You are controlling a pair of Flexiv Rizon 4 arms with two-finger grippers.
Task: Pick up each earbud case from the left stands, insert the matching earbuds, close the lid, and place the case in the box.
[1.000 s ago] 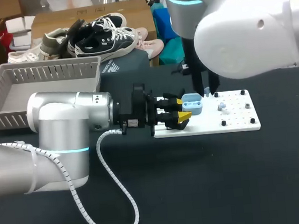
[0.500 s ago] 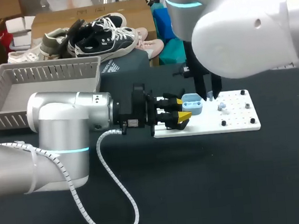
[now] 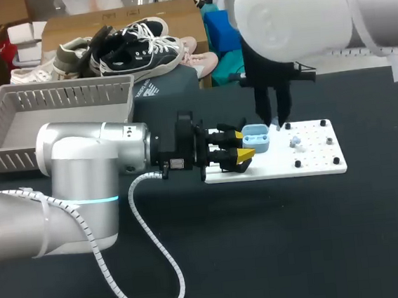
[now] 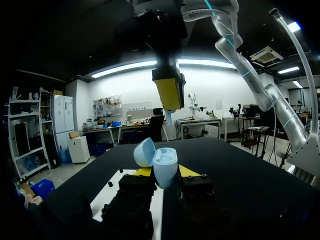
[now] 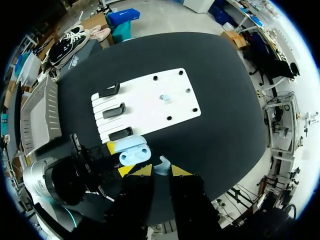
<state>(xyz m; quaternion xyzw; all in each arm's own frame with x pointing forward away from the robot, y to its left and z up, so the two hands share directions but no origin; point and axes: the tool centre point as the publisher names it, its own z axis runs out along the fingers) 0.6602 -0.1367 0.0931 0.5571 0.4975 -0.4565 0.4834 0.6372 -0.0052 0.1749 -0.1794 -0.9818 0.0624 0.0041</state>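
My left gripper (image 3: 240, 151) is shut on a light-blue earbud case (image 3: 256, 138), held with its lid open at the near-left corner of the white board (image 3: 313, 162). In the left wrist view the case (image 4: 161, 162) sits between the yellow fingertips (image 4: 186, 171). My right gripper (image 5: 161, 170) hangs just above the case (image 5: 132, 154), shut on a small pale-blue earbud (image 5: 161, 165). From the left wrist, that earbud (image 4: 170, 119) shows under the right gripper's yellow finger (image 4: 169, 94). A second earbud (image 3: 295, 141) lies on the board.
Three black stands (image 5: 114, 110) line the board's left side, and black pegs dot its right part. A grey slatted basket (image 3: 55, 124) stands at the back left. A white cable (image 3: 153, 259) loops over the dark table in front of my left arm.
My right arm's bulk has swung up and toward the back, uncovering its fingers over the board beside the case. The left arm and the case have stayed put.
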